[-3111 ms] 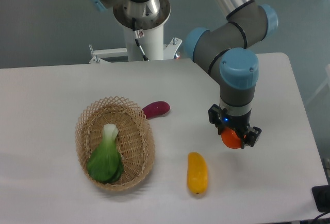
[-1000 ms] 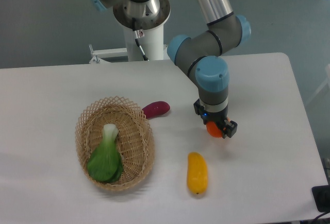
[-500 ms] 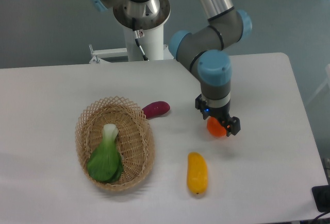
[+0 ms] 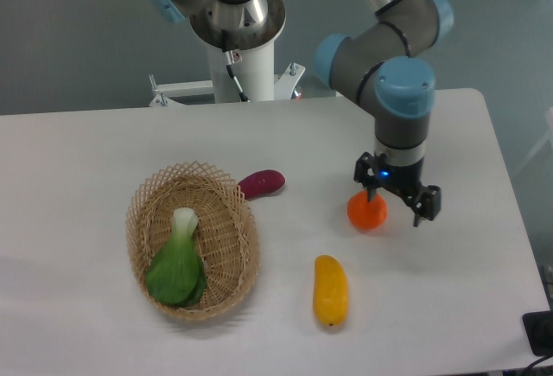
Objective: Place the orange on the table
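Observation:
The orange [image 4: 366, 210], small, round and bright red-orange, rests on the white table [image 4: 78, 186] right of centre. My gripper [image 4: 397, 201] is open and stands just to the right of the orange and slightly above it. Its left finger is close by the fruit and its right finger [image 4: 427, 204] is well apart from it. The jaws hold nothing.
A wicker basket [image 4: 147, 199] with a green leafy vegetable [image 4: 177, 264] stands at the left. A purple oblong vegetable [image 4: 262, 183] lies beside the basket's rim. A yellow-orange elongated vegetable [image 4: 330, 289] lies in front of the orange. The table's right edge is near the arm.
The gripper carried the orange to the left, then set it down and let go. Its jaws have opened and it has shifted right and up off the fruit.

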Robot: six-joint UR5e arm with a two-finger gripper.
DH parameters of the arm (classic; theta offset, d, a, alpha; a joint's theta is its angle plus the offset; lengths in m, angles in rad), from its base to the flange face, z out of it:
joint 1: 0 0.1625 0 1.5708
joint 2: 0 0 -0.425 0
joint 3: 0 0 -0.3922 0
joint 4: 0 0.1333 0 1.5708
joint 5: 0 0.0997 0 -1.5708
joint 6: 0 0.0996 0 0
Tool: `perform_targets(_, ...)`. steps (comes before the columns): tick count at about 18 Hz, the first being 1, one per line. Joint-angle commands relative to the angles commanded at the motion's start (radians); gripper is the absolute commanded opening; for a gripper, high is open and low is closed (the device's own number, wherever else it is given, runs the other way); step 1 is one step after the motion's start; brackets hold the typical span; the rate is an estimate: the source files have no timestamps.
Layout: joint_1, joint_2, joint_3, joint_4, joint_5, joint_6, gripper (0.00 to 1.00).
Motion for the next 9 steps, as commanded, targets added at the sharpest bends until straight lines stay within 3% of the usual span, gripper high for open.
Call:
perform_targets(3, 0.008, -0.049, 0.137, -0.165, 0.003, 0.000, 1.00)
perform_targets(9, 0.034, -0.075, 0.189, -0.190, -0.009, 0.017, 1.00)
